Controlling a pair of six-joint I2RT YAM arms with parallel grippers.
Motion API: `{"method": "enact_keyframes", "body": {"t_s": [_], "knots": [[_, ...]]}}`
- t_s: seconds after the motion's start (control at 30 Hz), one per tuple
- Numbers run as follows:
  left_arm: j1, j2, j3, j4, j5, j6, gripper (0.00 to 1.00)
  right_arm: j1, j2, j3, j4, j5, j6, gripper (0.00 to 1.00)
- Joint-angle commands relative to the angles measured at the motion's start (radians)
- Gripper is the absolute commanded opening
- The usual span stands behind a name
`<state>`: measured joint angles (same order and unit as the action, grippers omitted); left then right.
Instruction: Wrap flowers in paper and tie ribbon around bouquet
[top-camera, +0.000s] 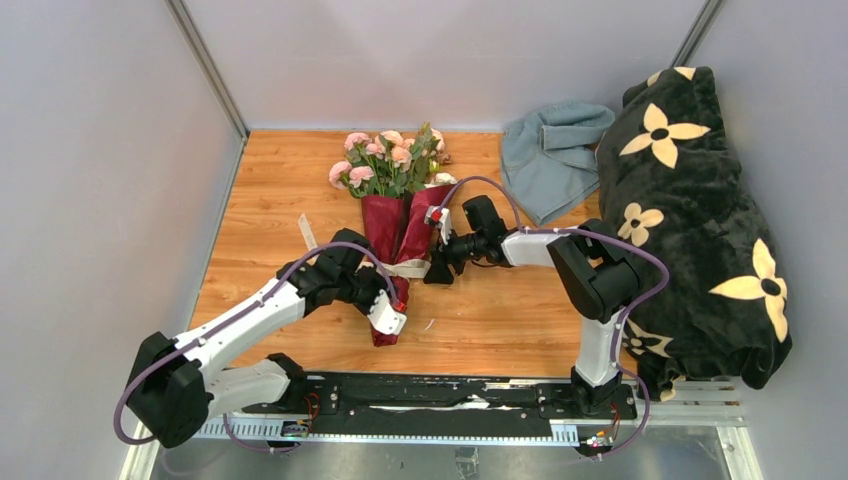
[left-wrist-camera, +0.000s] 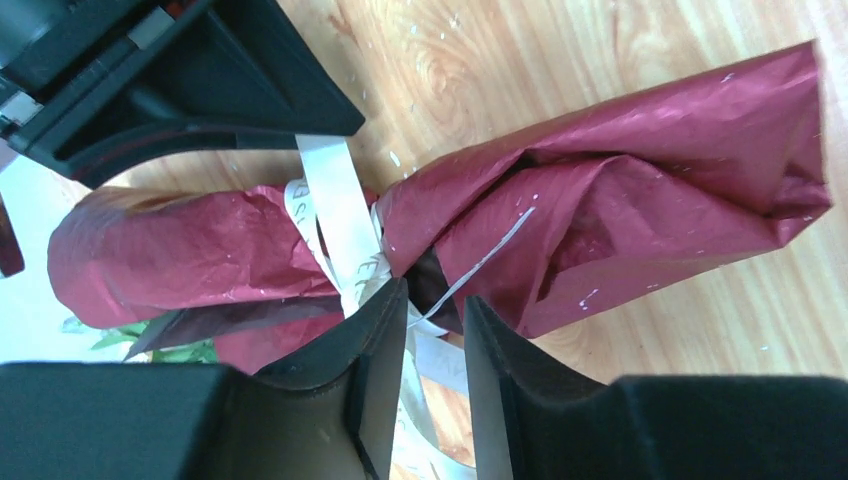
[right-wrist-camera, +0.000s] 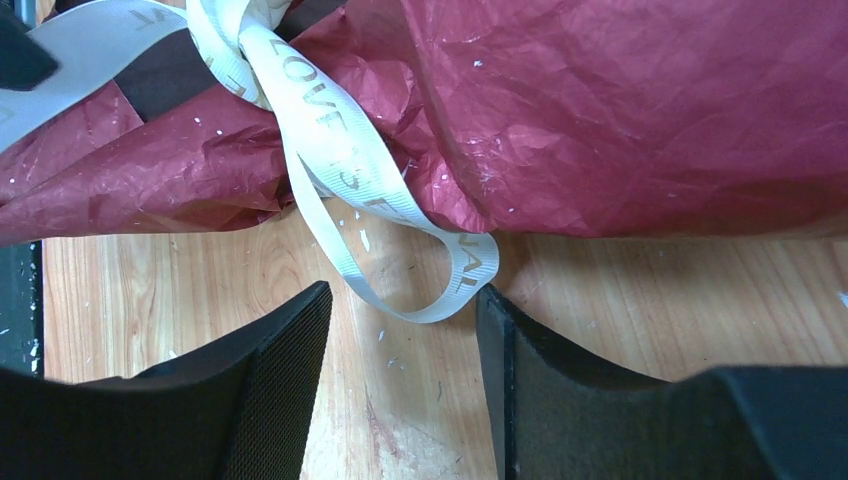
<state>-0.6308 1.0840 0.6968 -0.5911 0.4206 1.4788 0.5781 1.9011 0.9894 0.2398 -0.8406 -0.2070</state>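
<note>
A bouquet (top-camera: 395, 215) of pale pink roses (top-camera: 385, 155) in a cone of crinkled dark red paper (right-wrist-camera: 640, 110) lies mid-way across the wooden bench (top-camera: 500, 310), blooms toward the far wall. A flat, satiny cream ribbon (right-wrist-camera: 340, 160) cinches its waist, with "LOVE" printed along it. The left claw (left-wrist-camera: 435, 310) is partly open, 2 ribbon strands running between its fingers. The right claw (right-wrist-camera: 400, 300) gapes wide, holding nothing, a ribbon loop lying between its tips.

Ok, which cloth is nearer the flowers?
The grey-blue cloth, bunched at the back just right of the flowers. The black blanket with cream flower prints lies farther right, beyond it.
</note>
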Motion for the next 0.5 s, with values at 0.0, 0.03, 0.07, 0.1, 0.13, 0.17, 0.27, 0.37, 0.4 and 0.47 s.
{"method": "enact_keyframes", "body": {"t_s": [0.0, 0.03, 0.07, 0.1, 0.13, 0.17, 0.27, 0.37, 0.4, 0.47], "knots": [[-0.01, 0.037, -0.04, 0.139, -0.073, 0.015, 0.33, 0.01, 0.029, 0.0, -0.028, -0.004, -0.03, 0.58], [-0.009, 0.044, -0.048, 0.156, -0.084, 0.02, 0.31, 0.011, 0.029, 0.0, -0.027, -0.004, -0.033, 0.57], [-0.009, 0.048, -0.051, 0.16, -0.089, 0.033, 0.26, 0.011, 0.03, 0.001, -0.025, -0.006, -0.034, 0.57], [-0.009, 0.051, -0.053, 0.153, -0.088, 0.045, 0.18, 0.011, 0.031, 0.001, -0.026, -0.007, -0.034, 0.57], [-0.009, 0.051, -0.049, 0.137, -0.085, 0.058, 0.1, 0.011, 0.031, 0.002, -0.031, -0.007, -0.035, 0.56], [-0.009, 0.043, -0.04, 0.111, -0.078, 0.068, 0.01, 0.01, 0.03, 0.004, -0.041, -0.008, -0.037, 0.56], [-0.009, -0.006, 0.016, 0.014, -0.066, 0.051, 0.0, 0.011, 0.011, 0.0, -0.081, -0.008, -0.059, 0.58], [-0.009, -0.046, 0.076, -0.108, -0.115, 0.036, 0.0, 0.009, -0.028, -0.025, -0.094, -0.017, -0.076, 0.59], [-0.008, -0.056, 0.088, -0.149, -0.133, 0.026, 0.0, 0.01, -0.035, -0.026, -0.1, -0.026, -0.077, 0.6], [-0.007, -0.081, 0.096, -0.251, -0.155, 0.027, 0.0, 0.011, -0.045, -0.025, -0.115, -0.047, -0.076, 0.6]]}}
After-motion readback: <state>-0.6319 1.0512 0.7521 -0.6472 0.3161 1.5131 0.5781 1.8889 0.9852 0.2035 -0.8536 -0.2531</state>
